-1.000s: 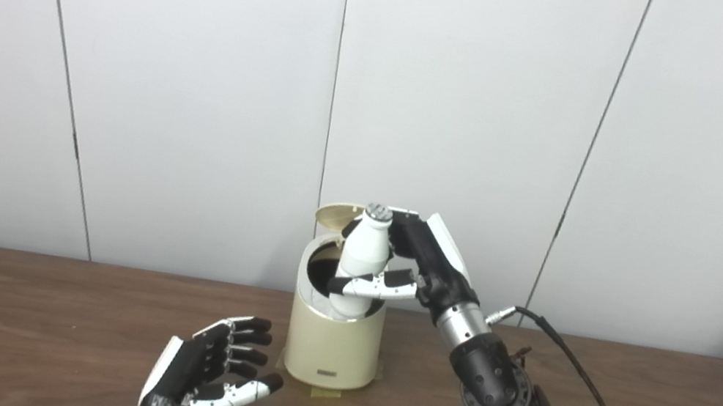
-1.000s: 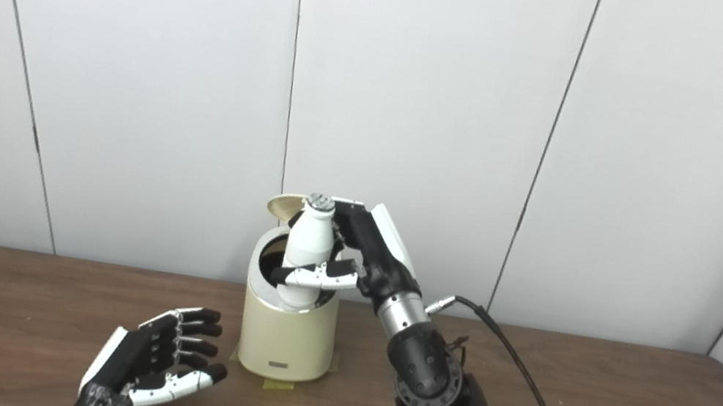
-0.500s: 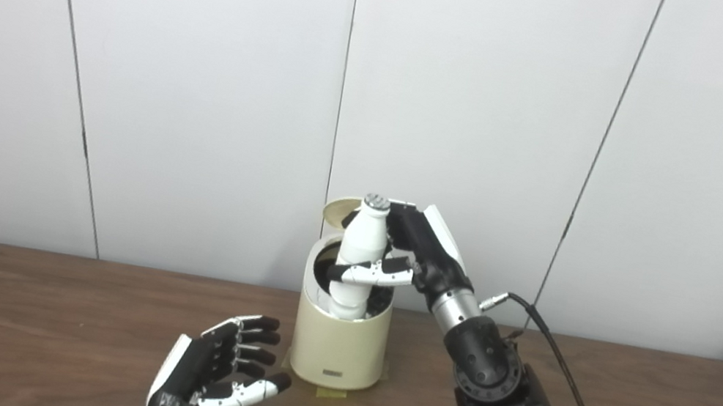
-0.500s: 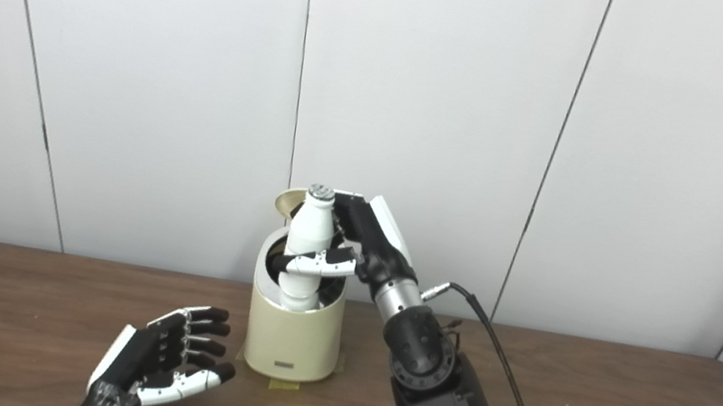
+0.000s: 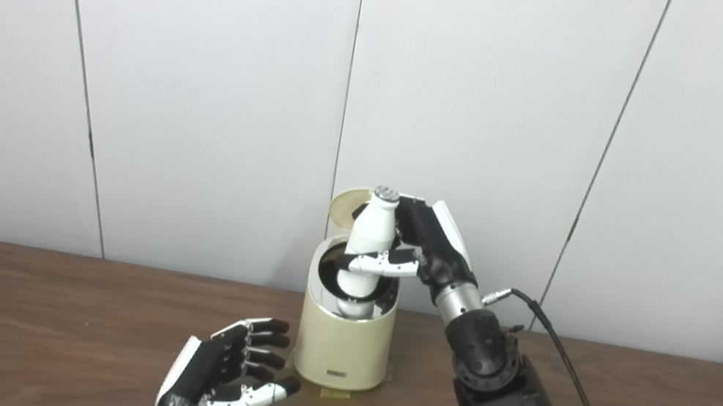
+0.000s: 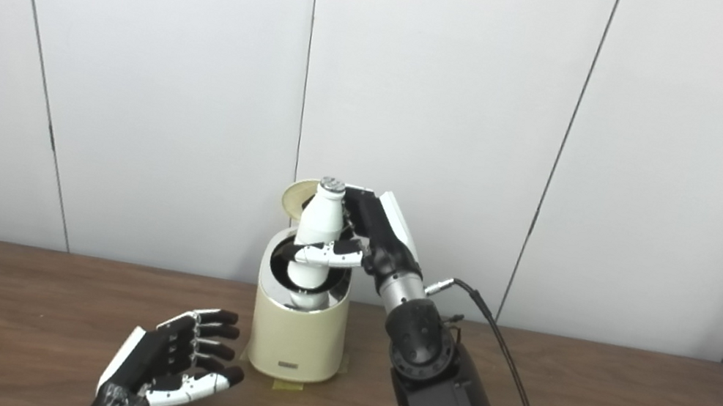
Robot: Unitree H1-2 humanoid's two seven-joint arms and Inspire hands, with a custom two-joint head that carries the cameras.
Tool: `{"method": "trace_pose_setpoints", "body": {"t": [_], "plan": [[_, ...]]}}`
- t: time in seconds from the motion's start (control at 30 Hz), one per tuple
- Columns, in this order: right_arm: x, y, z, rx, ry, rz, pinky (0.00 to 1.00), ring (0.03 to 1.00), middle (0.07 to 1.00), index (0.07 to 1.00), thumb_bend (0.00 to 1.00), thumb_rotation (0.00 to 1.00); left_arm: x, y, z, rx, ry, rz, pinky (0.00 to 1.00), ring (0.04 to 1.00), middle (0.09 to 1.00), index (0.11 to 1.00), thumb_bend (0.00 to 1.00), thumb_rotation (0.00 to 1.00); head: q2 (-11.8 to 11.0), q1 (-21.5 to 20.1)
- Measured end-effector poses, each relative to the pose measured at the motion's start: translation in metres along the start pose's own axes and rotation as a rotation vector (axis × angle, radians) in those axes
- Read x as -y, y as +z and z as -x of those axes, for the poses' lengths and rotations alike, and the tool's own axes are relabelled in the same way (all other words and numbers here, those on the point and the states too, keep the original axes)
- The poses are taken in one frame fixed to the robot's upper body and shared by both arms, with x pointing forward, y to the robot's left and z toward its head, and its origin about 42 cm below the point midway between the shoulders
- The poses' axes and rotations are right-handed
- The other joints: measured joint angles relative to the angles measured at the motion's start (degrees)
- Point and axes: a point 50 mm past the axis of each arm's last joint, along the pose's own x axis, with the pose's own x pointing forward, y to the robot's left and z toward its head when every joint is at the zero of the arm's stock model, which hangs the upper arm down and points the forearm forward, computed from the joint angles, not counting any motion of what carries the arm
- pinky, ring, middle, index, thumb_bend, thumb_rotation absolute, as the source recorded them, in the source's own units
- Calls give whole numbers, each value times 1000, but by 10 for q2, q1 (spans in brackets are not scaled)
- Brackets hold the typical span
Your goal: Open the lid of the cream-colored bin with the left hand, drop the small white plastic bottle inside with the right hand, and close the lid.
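**Here, the bottle is held over the mouth of the open bin**

Near the centre of the frame, the cream-colored bin point(image 5: 344, 345) stands on the brown table point(image 5: 15, 313), with a scrap of yellowish tape point(image 5: 332, 393) at its foot. Its round lid point(image 5: 348, 202) is tipped up behind the opening, against the white wall panels point(image 5: 205, 79).

The right hand point(image 5: 424, 247) reaches in from the lower right of the picture and is closed around the small white plastic bottle point(image 5: 368, 241): the thumb wraps across the bottle's front, the other fingers sit behind it. The bottle is nearly upright, leaning slightly, its grey cap point(image 5: 386, 195) level with the raised lid and its base just above the bin's dark opening. A black cable point(image 5: 569, 374) runs from the wrist toward the lower right.

The left hand point(image 5: 227, 373) hovers low over the table in the lower middle left, just beside the bin's base, palm toward the bin, fingers spread and loosely curled, holding nothing.
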Motion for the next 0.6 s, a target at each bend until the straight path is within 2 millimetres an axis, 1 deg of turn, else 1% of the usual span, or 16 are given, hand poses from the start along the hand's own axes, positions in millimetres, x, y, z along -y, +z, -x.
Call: {"method": "trace_pose_setpoints", "body": {"t": [0.2,0.3,0.4,0.5,0.53,0.57,0.6], "plan": [[-3,1,1,49,43,64,286,369,471,551,509,0,0,6,1,21,0,-1,586,635,715,751,719,83,2,0],[-1,2,2,107,64,103,312,399,477,532,515,0,1,5,1,20,-2,-2,583,634,714,753,720,84,4,0],[2,0,4,156,75,121,357,415,519,512,516,0,1,5,1,20,-2,-1,579,638,715,751,720,71,7,-1],[3,-4,5,172,80,124,335,425,531,515,515,0,1,5,1,16,-2,-1,576,633,710,747,725,77,7,-1],[3,-3,5,179,81,127,353,483,600,582,686,0,1,5,1,14,-2,-1,574,632,711,747,723,73,7,-1],[3,-3,5,181,83,132,370,521,644,626,770,0,1,5,1,13,-2,0,572,631,711,745,722,71,8,-1],[3,-4,6,182,87,142,381,545,671,653,823,0,1,5,1,12,-2,1,570,631,711,745,721,70,9,-1]]}}
